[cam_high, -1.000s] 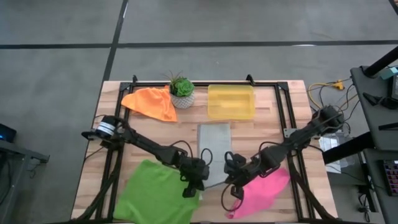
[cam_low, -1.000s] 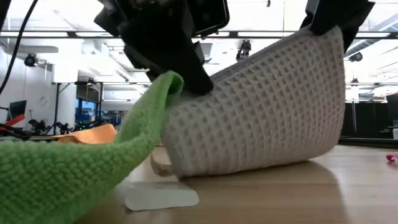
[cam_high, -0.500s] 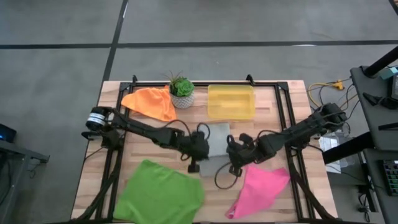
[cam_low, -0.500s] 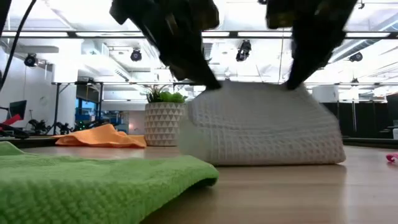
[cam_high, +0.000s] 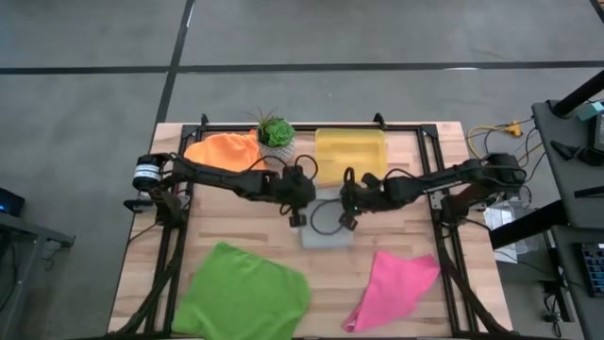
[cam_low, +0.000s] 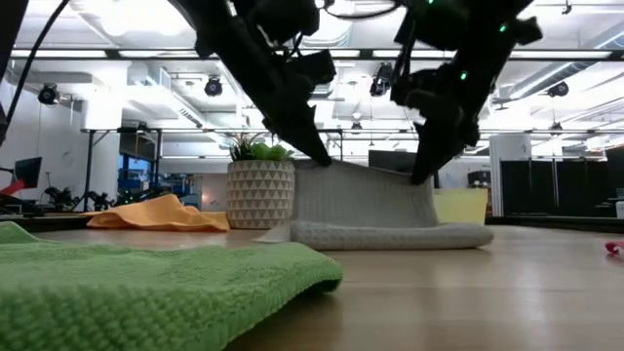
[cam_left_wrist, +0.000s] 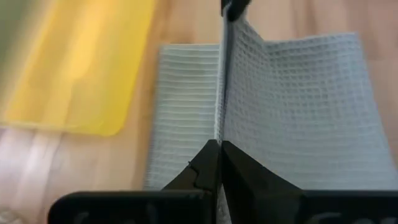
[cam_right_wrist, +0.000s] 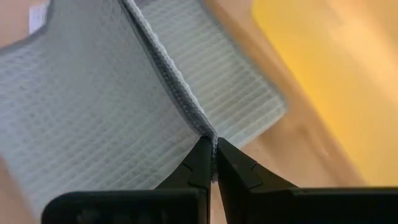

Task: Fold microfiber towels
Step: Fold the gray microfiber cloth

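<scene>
The light grey waffle-weave towel [cam_high: 327,232] lies mid-table, its lower layer flat on the wood [cam_low: 390,235] and its upper part raised as a wall [cam_low: 366,195]. My left gripper [cam_high: 298,212] and right gripper [cam_high: 345,217] are each shut on one end of the raised edge. The green towel [cam_high: 242,297] lies flat at the near left and the pink towel [cam_high: 394,287] at the near right. At the far left lies the orange towel [cam_high: 227,155], bunched. My left gripper pinches the grey towel's raised edge at its left corner [cam_left_wrist: 220,138] between its two fingers, slanting down from the table's left. The edge runs straight to the other gripper. The cloth hangs below the fingers to the layer on the table. My right gripper pinches the same raised edge at its right corner [cam_right_wrist: 210,138] between its two fingers, slanting down from the table's right. How many layers it has I cannot tell. The cloth drops from the fingers to the part lying on the table.
A potted plant [cam_high: 276,142] and a translucent yellow bin [cam_high: 350,154] stand just beyond the grey towel at the far edge. A black frame [cam_high: 429,170] borders the table. Bare wood lies between the green and pink towels.
Both grippers have swung from the near side toward the far edge, staying shut, and tipped further. They have carried the grey towel's near edge up and over its far part, so the towel now shows shorter and doubled, its far part still on the table.
</scene>
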Available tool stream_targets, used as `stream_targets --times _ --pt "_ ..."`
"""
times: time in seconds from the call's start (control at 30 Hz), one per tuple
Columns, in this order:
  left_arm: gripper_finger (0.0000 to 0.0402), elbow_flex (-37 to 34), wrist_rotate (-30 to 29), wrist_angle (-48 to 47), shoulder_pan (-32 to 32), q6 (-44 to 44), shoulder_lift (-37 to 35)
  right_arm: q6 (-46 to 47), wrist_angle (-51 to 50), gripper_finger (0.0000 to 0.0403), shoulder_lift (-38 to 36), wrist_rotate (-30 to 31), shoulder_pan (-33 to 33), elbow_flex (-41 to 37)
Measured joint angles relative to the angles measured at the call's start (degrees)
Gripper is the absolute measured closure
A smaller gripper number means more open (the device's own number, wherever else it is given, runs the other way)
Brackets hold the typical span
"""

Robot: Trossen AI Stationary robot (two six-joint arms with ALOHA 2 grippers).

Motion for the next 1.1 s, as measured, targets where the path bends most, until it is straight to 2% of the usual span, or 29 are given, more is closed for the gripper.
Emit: stream_targets --times 0.27,0.6,0.83,1.03,1.1 --pt "0.0401 -0.8 -0.2 2.1 2.9 0.1 0.7 -3.9 5.4 0.0392 0.1 -3.2 -6.1 -3.3" --pt "0.0399 -0.6 -0.5 2.6 3.3 1.0 5.2 -5.3 5.8 0.0387 0.3 -4.2 -8.1 -3.9" --pt "0.0346 -0.6 -3.5 2.5 4.4 1.0 4.2 -5.5 9.1 0.0344 0.1 -4.2 -9.3 -3.9" --pt "0.0295 -0.3 -3.4 2.5 4.6 1.0 2.7 -6.7 9.2 0.0300 -3.2 -4.3 -9.5 -3.9" --pt "0.0281 -0.4 -1.5 2.2 4.4 0.9 1.9 -8.7 9.8 0.0286 -5.5 -5.6 -9.0 -3.9"
